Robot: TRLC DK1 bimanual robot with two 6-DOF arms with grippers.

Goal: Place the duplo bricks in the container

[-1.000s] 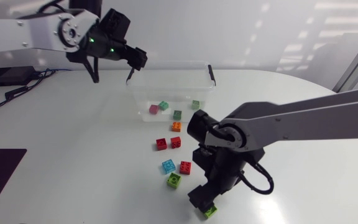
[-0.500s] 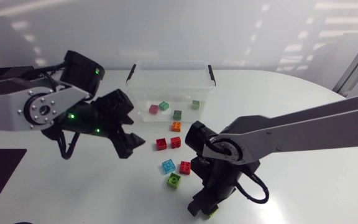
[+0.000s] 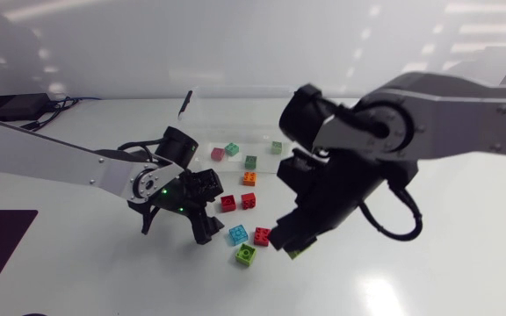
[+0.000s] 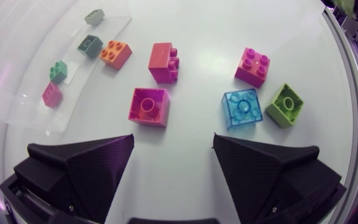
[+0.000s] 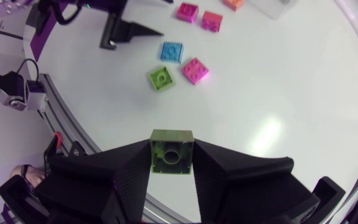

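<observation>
Blue brick [image 4: 242,108] ahead of left jaws

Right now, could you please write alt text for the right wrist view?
The right tool is shut on a lime brick, held above the white table. Ahead of it lie a second lime brick, a blue brick and a red brick.

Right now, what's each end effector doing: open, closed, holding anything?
Left end effector: open, holding nothing.
Right end effector: closed on a green brick.
</observation>
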